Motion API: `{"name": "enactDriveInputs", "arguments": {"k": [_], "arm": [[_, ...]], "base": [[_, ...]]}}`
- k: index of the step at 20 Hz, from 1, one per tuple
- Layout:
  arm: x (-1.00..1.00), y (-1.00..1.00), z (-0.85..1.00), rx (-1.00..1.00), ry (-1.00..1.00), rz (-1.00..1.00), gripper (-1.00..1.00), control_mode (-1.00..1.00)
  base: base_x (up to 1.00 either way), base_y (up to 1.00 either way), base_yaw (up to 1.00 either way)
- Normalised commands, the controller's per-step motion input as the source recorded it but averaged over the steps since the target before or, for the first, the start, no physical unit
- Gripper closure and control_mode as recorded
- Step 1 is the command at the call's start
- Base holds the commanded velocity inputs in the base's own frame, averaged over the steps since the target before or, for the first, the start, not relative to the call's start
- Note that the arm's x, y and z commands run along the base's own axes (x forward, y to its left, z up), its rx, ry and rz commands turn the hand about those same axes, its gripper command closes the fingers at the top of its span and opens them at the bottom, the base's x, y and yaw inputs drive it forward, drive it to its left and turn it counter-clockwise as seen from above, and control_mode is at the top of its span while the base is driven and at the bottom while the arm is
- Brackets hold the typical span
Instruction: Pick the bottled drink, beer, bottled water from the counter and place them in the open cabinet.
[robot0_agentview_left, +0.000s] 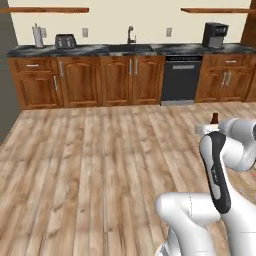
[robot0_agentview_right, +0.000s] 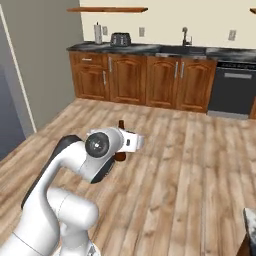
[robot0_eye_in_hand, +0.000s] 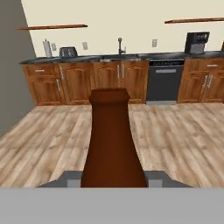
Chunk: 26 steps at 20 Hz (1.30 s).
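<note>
My gripper (robot0_eye_in_hand: 113, 178) is shut on the bottled drink (robot0_eye_in_hand: 111, 140), a dark red-brown bottle whose neck rises between the two fingertips in the hand view. In the right base view the bottle (robot0_agentview_right: 120, 124) stands upright in the gripper (robot0_agentview_right: 120, 150), held high over the wooden floor. Its top (robot0_agentview_left: 215, 118) pokes up above the gripper (robot0_agentview_left: 212, 128) in the left base view. A corner of the marbled counter (robot0_agentview_right: 249, 220) shows at the lower right. The beer, the bottled water and the open cabinet are out of view.
Wide wooden floor (robot0_agentview_left: 100, 165) lies ahead. Along the far wall run wooden base cabinets (robot0_agentview_left: 85, 80) under a dark worktop with a sink (robot0_agentview_left: 130, 45), toaster (robot0_agentview_left: 65, 41), coffee machine (robot0_agentview_left: 215, 35) and a black dishwasher (robot0_agentview_left: 181, 77). A grey wall (robot0_agentview_right: 35, 65) stands at left.
</note>
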Motion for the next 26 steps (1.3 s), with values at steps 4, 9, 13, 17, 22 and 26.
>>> {"name": "enactDriveInputs", "arguments": {"k": [4, 9, 13, 17, 22, 26], "arm": [[0.0, 0.0, 0.0, 0.0, 0.0, 0.0, 1.0, 1.0], [0.0, 0.0, 0.0, 0.0, 0.0, 0.0, 1.0, 1.0], [0.0, 0.0, 0.0, 0.0, 0.0, 0.0, 1.0, 1.0], [0.0, 0.0, 0.0, 0.0, 0.0, 0.0, 1.0, 1.0], [0.0, 0.0, 0.0, 0.0, 0.0, 0.0, 1.0, 1.0], [0.0, 0.0, 0.0, 0.0, 0.0, 0.0, 1.0, 1.0]], "base": [[0.48, 0.14, 0.8], [0.51, 0.1, 0.8], [0.33, 0.01, 0.89], [0.23, 0.0, 0.94], [0.27, 0.0, 0.91], [0.34, 0.05, 0.85]]}}
